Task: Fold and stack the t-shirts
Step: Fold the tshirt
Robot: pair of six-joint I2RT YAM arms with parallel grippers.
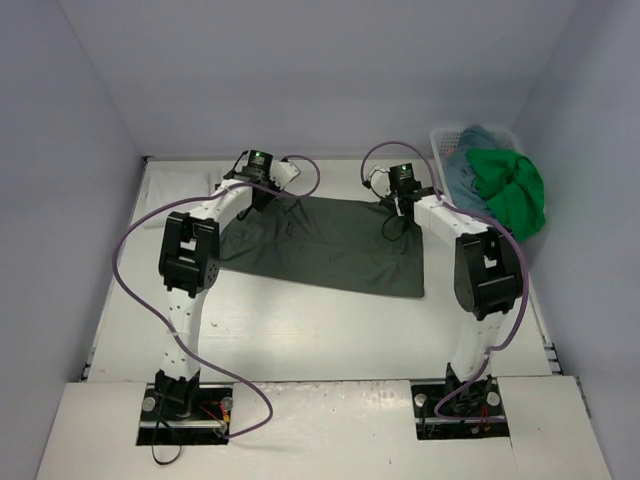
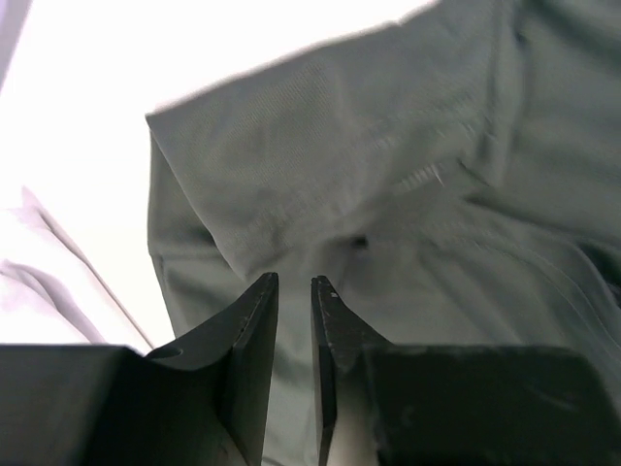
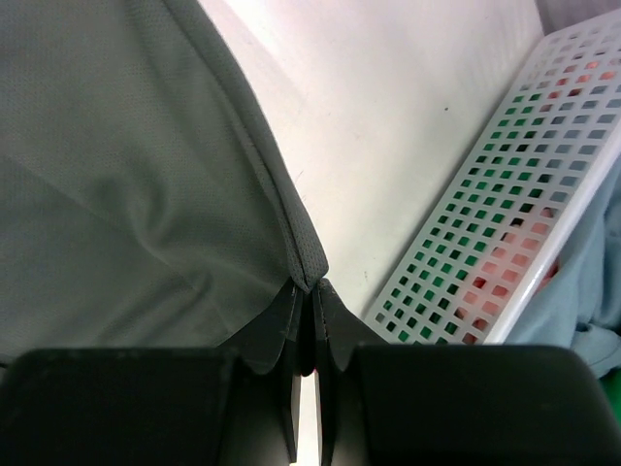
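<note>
Dark grey-green cloth t-shirt (image 1: 330,245) lying spread flat on the white table (image 1: 300,330), its far edge reaching under both wrists. Right gripper (image 3: 312,288) pinched tight on the shirt's hemmed edge, near the white plastic mesh basket (image 3: 505,194); left gripper (image 2: 294,282) showing a narrow slit between its fingers with nothing in it, just above the same shirt. Bright green t-shirt (image 1: 515,190) and teal-blue t-shirt (image 1: 468,165) heaped in the basket, the green one spilling over its rim.
</note>
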